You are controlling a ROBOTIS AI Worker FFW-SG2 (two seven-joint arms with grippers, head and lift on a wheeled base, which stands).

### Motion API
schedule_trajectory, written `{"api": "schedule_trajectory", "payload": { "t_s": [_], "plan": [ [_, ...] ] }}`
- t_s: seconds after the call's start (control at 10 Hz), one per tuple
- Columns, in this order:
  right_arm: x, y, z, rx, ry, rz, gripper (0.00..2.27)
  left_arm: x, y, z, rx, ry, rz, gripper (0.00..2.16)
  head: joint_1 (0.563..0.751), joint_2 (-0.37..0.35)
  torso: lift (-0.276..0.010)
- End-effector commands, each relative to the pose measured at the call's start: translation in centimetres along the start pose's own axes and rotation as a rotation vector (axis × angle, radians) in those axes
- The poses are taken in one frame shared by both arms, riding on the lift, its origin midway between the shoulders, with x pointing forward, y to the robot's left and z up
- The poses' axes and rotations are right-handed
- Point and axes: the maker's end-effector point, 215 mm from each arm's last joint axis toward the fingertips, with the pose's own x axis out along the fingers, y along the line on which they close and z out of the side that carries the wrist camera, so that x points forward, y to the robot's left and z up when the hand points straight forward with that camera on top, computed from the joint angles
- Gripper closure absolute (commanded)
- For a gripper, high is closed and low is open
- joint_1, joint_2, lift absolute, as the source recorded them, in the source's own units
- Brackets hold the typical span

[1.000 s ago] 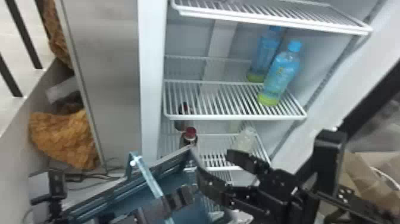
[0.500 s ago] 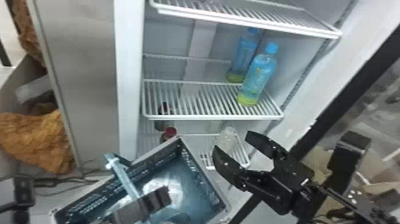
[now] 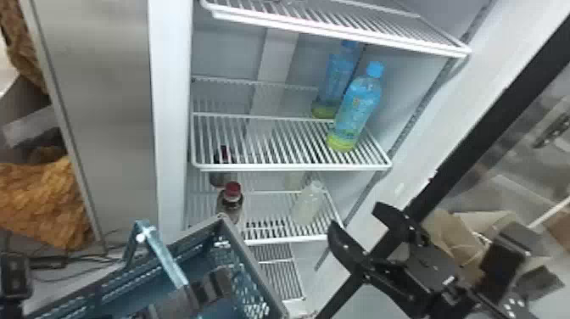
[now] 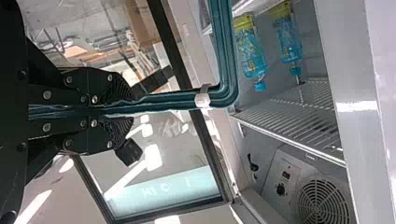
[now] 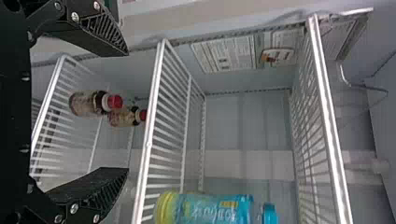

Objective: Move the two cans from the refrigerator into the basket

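In the head view, my left gripper [image 3: 203, 292] is at the bottom over the blue basket [image 3: 263, 271]. In the left wrist view, that gripper [image 4: 112, 109] is shut on the basket's teal handle [image 4: 159, 101]. My right gripper [image 3: 354, 220] stands open to the right of the basket, before the refrigerator's lower shelves; in the right wrist view the same gripper [image 5: 126, 112] has its fingers wide apart, with red-capped bottles [image 5: 86, 103] beyond them on a shelf. The visible part of the basket's inside is partly covered by the left gripper and handle.
Two blue bottles [image 3: 356, 110] stand on the middle shelf [image 3: 292, 166]. Below are dark red-capped bottles [image 3: 231, 205] and a pale bottle [image 3: 308, 203]. The open glass door's dark frame [image 3: 500, 102] slants along the right, behind my right arm.
My right gripper has moved rightward, away from the basket, staying open. The head view has shifted slightly, and the basket sits farther left in it. My left gripper remains at the basket.
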Motion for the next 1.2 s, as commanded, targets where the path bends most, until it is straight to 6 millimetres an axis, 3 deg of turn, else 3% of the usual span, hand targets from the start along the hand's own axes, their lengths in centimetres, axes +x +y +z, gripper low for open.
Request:
{"api": "schedule_trajectory", "payload": {
  "t_s": [0.0,0.3,0.7,0.9,1.1],
  "plan": [
    [-1.0,-1.7,-1.6,0.004,-0.005,-0.028,0.19,-0.1,0.1,-0.1,-0.002,0.001,0.002,1.2,0.695,-0.35,-0.035],
    [-3.5,-4.5,-4.0,0.002,0.019,-0.101,0.19,-0.2,0.2,-0.3,-0.005,0.004,0.006,1.2,0.695,-0.35,-0.035],
    [-5.3,-6.0,-9.0,0.075,0.033,-0.093,0.19,0.1,0.1,-0.5,-0.006,0.016,0.004,1.2,0.695,-0.35,-0.035],
    [-6.6,-5.0,-9.8,0.051,0.062,-0.08,0.19,0.2,0.2,-0.6,-0.004,0.021,0.007,1.2,0.695,-0.35,-0.035],
    [-7.6,-4.8,-9.4,0.021,0.076,-0.092,0.19,0.0,0.3,-0.5,-0.005,0.017,0.009,1.2,0.695,-0.35,-0.035]
  ]
}}
